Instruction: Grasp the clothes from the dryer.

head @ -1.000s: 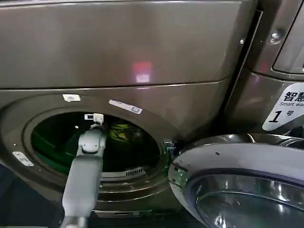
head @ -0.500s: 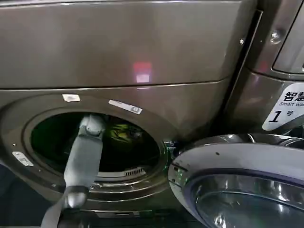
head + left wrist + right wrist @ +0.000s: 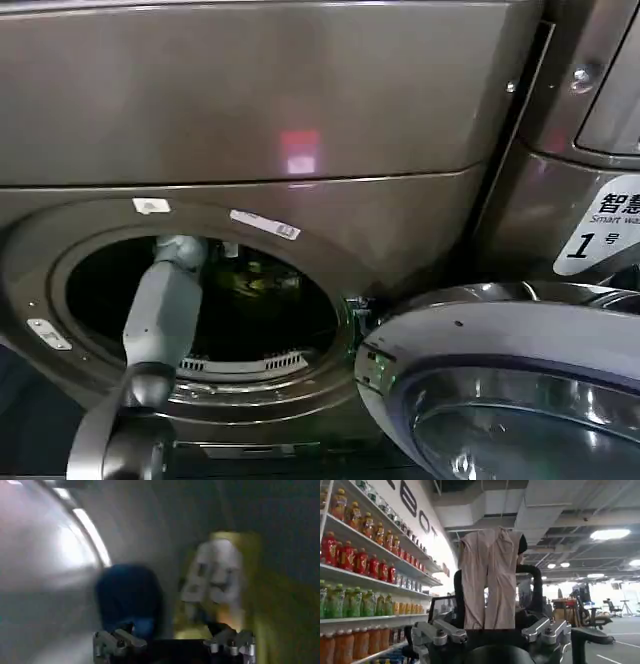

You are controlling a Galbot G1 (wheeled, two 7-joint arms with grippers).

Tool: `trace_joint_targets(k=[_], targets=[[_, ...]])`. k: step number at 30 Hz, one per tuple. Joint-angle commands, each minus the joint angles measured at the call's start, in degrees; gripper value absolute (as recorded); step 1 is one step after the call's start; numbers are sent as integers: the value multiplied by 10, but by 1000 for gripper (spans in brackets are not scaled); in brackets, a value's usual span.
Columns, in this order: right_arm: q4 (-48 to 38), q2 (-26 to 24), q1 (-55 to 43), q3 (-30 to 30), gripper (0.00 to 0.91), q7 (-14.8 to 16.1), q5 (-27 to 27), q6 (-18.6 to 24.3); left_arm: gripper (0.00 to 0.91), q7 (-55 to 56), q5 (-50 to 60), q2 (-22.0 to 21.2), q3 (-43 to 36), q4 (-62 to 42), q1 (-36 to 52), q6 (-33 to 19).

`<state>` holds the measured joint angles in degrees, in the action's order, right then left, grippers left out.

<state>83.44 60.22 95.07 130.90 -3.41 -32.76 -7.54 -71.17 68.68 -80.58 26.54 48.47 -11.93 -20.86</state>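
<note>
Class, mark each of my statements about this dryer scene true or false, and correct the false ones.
1. The dryer door is shut. False: it hangs open, to the right of the porthole.
2. The left arm reaches into the drum. True: the left gripper is inside, open.
3. The left gripper holds the navy garment. False: its fingers are empty, with the garment beyond them.
4. A yellow-green garment lies in the drum. True.
5. The right gripper is inside the drum. False: it faces shelves of bottles.
</note>
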Motion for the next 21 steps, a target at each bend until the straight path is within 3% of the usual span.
trace_joint_targets(k=[1, 5, 18, 19, 20, 21], targets=[[2, 0, 0, -2, 907, 0, 1, 4, 907, -55, 22, 8, -5, -17, 11, -6], [0, 3, 0, -4, 907, 1, 2, 6, 907, -14, 44, 9, -6, -19, 11, 24], [2, 7, 2, -5, 907, 4, 4, 8, 907, 38, 8, 0, -7, -99, 26, 20], [1, 6, 2, -5, 907, 4, 4, 8, 364, 36, 1, -1, -7, -101, 26, 19], [1, 7, 2, -5, 907, 4, 4, 8, 125, 33, -6, -2, -7, -104, 27, 16], [2, 7, 2, -6, 907, 4, 4, 9, 91, 32, -9, -2, -8, -108, 27, 13]])
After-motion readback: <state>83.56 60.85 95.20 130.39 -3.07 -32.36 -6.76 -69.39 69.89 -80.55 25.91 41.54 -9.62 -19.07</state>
